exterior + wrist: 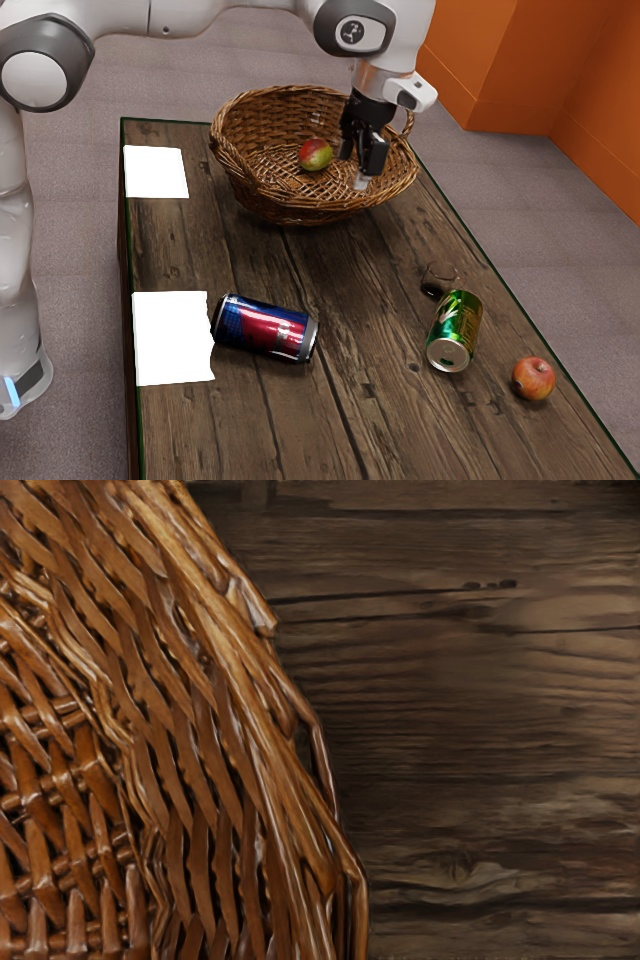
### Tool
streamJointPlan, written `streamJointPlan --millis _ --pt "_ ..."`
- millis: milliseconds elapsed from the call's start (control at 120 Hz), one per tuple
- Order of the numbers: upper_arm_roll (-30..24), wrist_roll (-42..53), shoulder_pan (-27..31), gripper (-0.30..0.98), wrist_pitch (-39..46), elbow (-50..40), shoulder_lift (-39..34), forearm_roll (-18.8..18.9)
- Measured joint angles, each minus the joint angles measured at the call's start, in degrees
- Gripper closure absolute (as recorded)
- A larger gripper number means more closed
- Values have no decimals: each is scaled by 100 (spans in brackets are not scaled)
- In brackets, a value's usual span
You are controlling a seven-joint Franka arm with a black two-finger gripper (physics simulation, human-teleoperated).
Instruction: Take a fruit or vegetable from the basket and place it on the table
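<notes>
The black gripper (356,168) is over the exterior view's right part of the wicker basket (240,160), pointing down with its fingers apart and nothing between them. Inside the basket lies a red and green mango (316,155), toward the exterior view's left of the gripper and not touching it. In the wrist view, the woven wall of the basket (190,720) and its rim lie under the hand, with the wooden table (480,730) beyond the rim.
On the table (300,430) lie a blue and red can (265,328), a green can (455,330) and a red apple (534,379). A small dark glass (438,282) is near the green can. Two white sheets (156,172) are along the exterior view's left edge of the table.
</notes>
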Motion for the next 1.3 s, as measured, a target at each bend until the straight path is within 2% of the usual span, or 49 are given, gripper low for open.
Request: streamJointPlan --millis 50,117,408,517,617,750,833,967,1167,1300 --pt "371 29 -366 0 -24 389 122 9" --pt "544 63 -528 0 -47 571 179 16" --pt "610 175 -532 0 -95 644 202 27" --pt "430 142 -381 0 -24 669 225 50" --pt "407 -23 -473 0 37 678 380 48" --pt "926 -603 -783 0 -26 729 483 13" --pt "1170 -1022 -517 0 33 1261 1035 189" --pt "1229 -1576 -359 0 80 2269 2070 470" --pt "1215 -2170 544 0 192 2904 2785 343" --pt "1208 -2407 1098 0 256 2923 2911 233"
